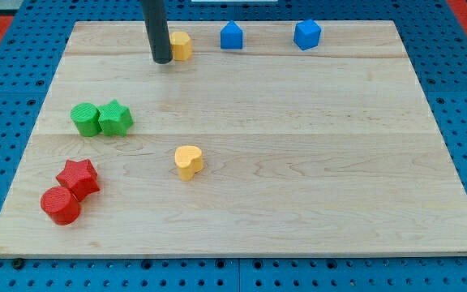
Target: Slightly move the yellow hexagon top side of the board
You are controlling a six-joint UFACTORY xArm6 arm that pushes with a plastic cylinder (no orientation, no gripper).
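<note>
One yellow hexagon [182, 45], touching my tip [162, 60]

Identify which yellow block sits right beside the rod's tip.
The yellow hexagon at the view's top, just right of my tip; the yellow heart lies mid-board.
</note>
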